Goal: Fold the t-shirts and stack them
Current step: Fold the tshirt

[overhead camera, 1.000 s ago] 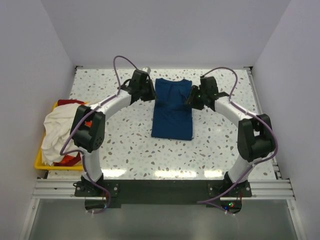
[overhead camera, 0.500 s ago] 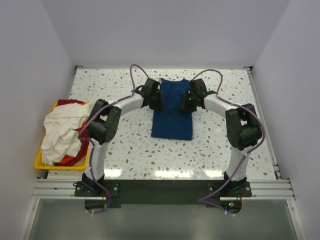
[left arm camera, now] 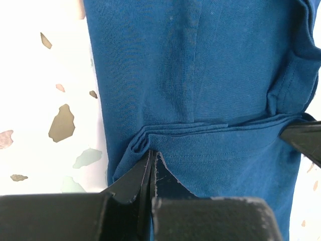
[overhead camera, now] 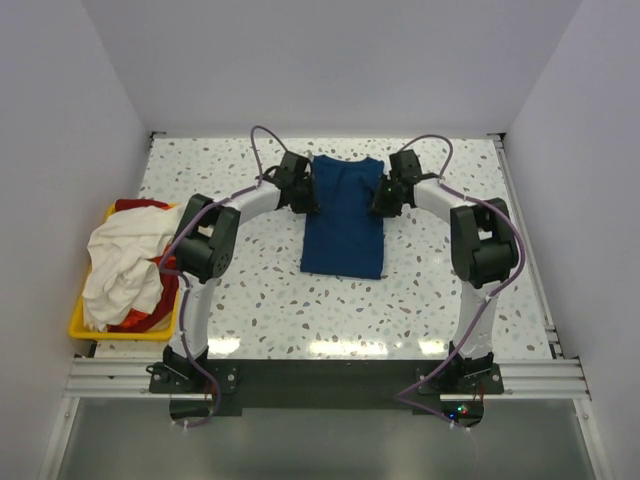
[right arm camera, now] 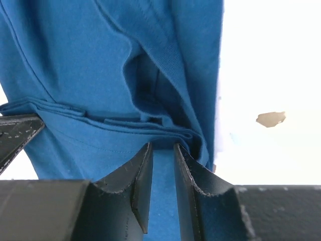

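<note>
Bench (overhead camera: 270, 300): a speckled top. The navy t-shirt (overhead camera: 343, 235) is carried on it at mid-width, folded lengthwise into a narrow strip that runs away from the arm bases.
Yellow bin (overhead camera: 75, 326): set well to the left of the navy t-shirt and nearer the bases. A cream-white t-shirt (overhead camera: 115, 265) is heaped in it over a red t-shirt (overhead camera: 140, 206).
Left claw (left arm camera: 151, 155): pressed together on the left edge of the navy t-shirt, beyond its middle. A ridge of layered cloth is drawn up at the tips.
Right claw (right arm camera: 161, 146): closed to a narrow slit on the right edge of the navy t-shirt, opposite the left claw. The stacked layers lie loose there.
Far end: beyond both claws, the rest of the navy t-shirt is seen lying on the bench.
Handling (judged): the cloth is taken to be light and limp, with layers that slide apart easily. Both side edges should be held with every layer caught, so that the cross fold can be made without the strip opening.
</note>
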